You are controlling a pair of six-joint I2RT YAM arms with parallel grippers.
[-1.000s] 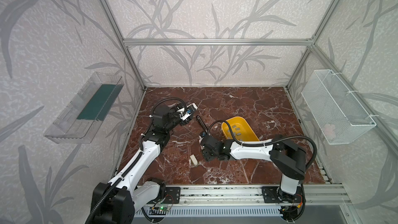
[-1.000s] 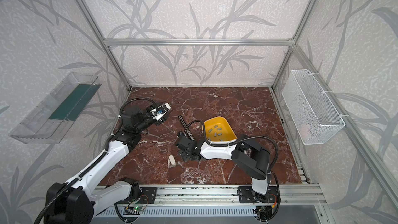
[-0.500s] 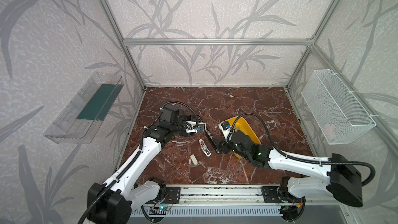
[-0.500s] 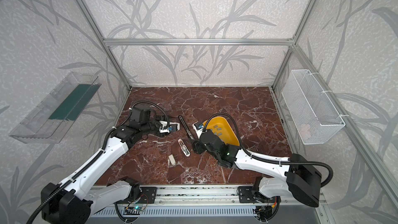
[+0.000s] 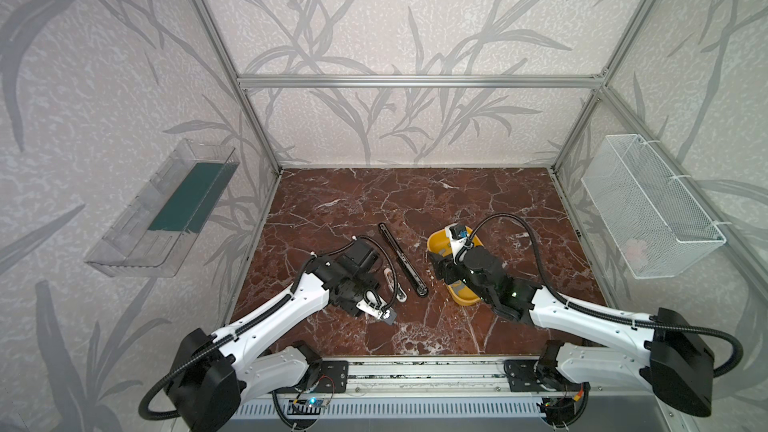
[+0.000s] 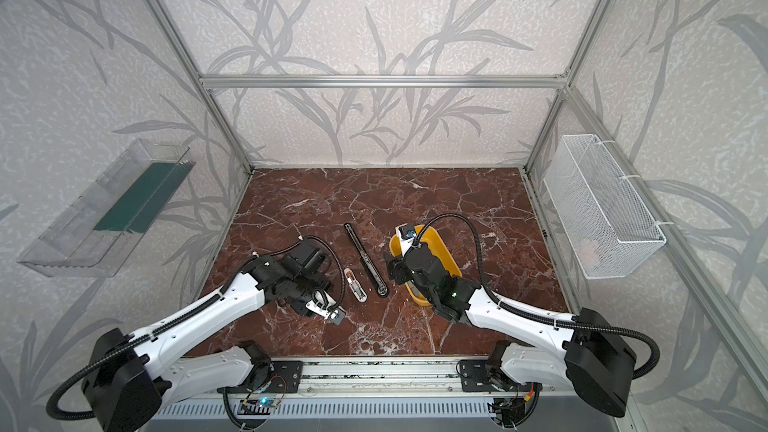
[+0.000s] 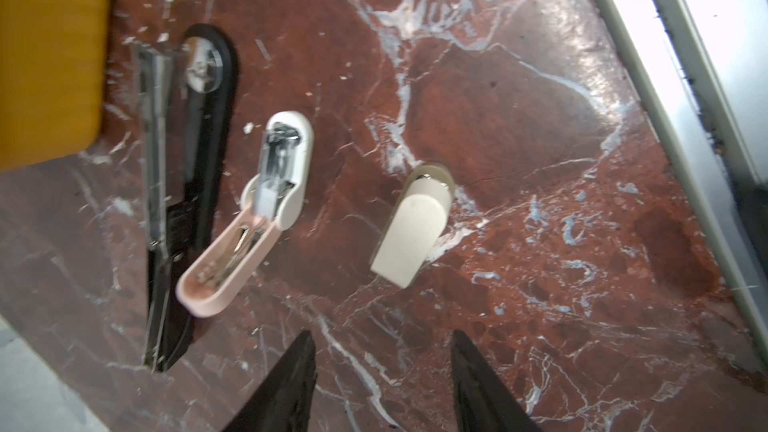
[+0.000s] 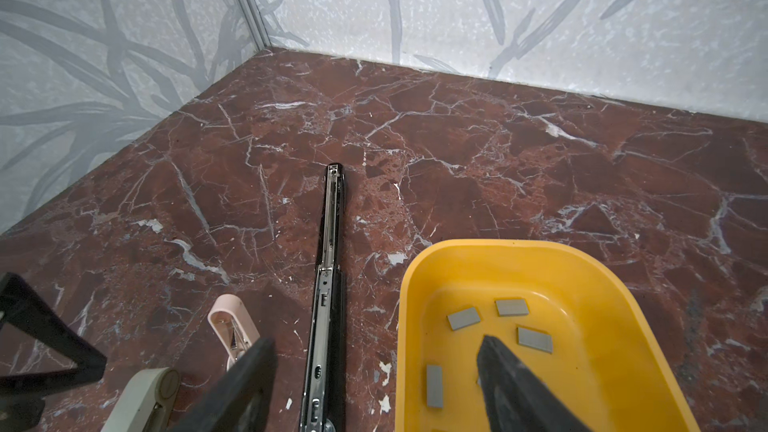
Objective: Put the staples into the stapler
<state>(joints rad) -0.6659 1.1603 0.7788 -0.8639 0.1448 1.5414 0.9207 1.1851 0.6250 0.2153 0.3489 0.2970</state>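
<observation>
My left claw (image 7: 381, 334) gapes empty, beige stapler (image 7: 411, 234) just ahead; my right claw (image 8: 374, 340), wide, straddles the yellow tray's (image 8: 582, 268) rim near staples (image 8: 463, 317).

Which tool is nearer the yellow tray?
Right. The right tool hangs over the tray rim, one finger above the staples; the left tool is by the beige stapler, black stapler between.

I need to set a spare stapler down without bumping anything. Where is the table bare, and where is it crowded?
Bare: the far half of the table, between back wall and black stapler; also right of the yellow tray. Crowded: the middle, where pink stapler, beige stapler, left gripper and right gripper join those.
</observation>
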